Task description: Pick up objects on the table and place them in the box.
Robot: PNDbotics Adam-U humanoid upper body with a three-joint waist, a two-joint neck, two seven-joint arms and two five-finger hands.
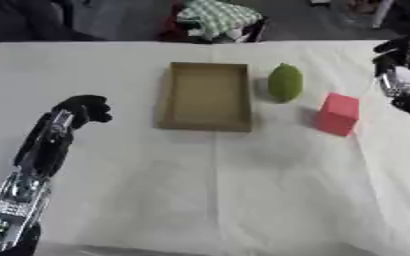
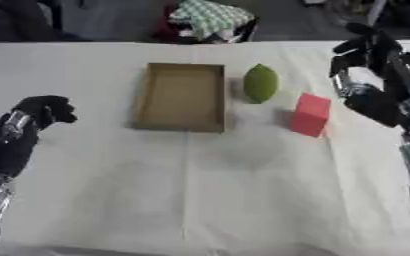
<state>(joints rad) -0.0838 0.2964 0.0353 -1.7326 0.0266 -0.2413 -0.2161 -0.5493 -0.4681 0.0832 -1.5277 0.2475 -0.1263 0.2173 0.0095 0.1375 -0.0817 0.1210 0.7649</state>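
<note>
The red block (image 2: 311,114) sits just left of our right hand (image 2: 359,50), whose fingers hang relaxed and apart, untouching. Our left hand (image 1: 83,109) is curled on nothing, well left of the box (image 1: 207,95).

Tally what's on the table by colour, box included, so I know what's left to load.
Green: 1, the oval object, right of the box
Red: 1, the block, further right
Brown: 1, the box, nothing inside
Total: 3

One shallow cardboard box (image 1: 206,96), well to the right of the left hand (image 1: 84,109). One green oval fruit (image 1: 285,82) and one red block (image 1: 338,114), both between box and right hand (image 2: 359,52), block nearer. Two robot hands. One white table (image 1: 200,190).
</note>
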